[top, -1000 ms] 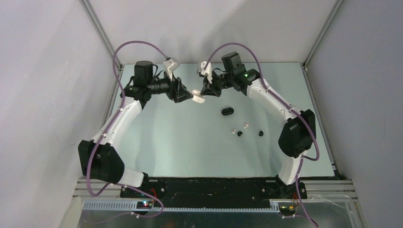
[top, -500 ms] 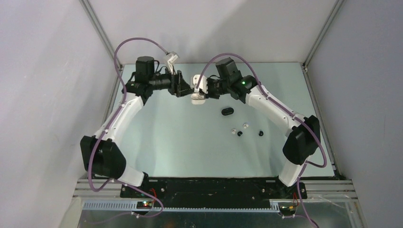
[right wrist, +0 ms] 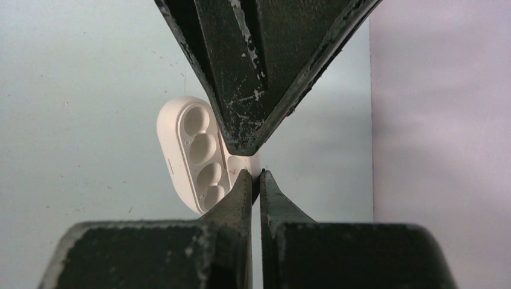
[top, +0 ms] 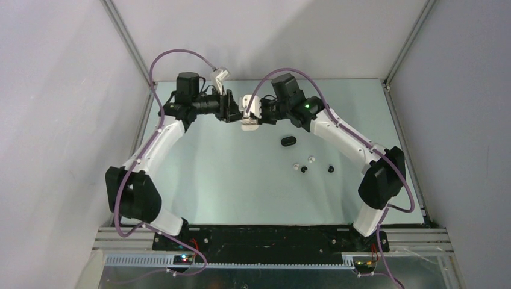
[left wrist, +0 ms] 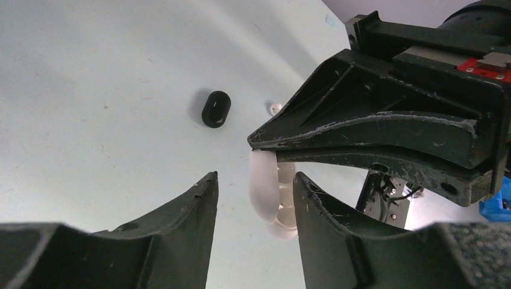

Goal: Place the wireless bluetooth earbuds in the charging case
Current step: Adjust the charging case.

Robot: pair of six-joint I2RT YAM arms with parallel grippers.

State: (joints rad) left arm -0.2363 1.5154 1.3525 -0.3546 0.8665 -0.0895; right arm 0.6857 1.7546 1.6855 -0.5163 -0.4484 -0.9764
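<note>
At the far middle of the table point(top: 229, 180), the left gripper point(top: 231, 114) is held about half open. Its fingers point(left wrist: 181, 223) are set on either side of the white charging case point(left wrist: 265, 192). A clear gap is seen between the case and one finger. The other finger lies just beside the case, and whether it is touched there cannot be told. The case is held up off the table with its lid open, and its hollows are seen empty in the right wrist view. It is pinched at a thin edge by the right gripper point(right wrist: 253, 176), whose jaws are almost fully closed on it. Further right, a closed black case point(top: 288, 141) is laid on the table. Nearer the bases, two white earbuds point(top: 296, 165) and two black earbuds point(top: 304, 170) are scattered close together, all outside both cases.
</note>
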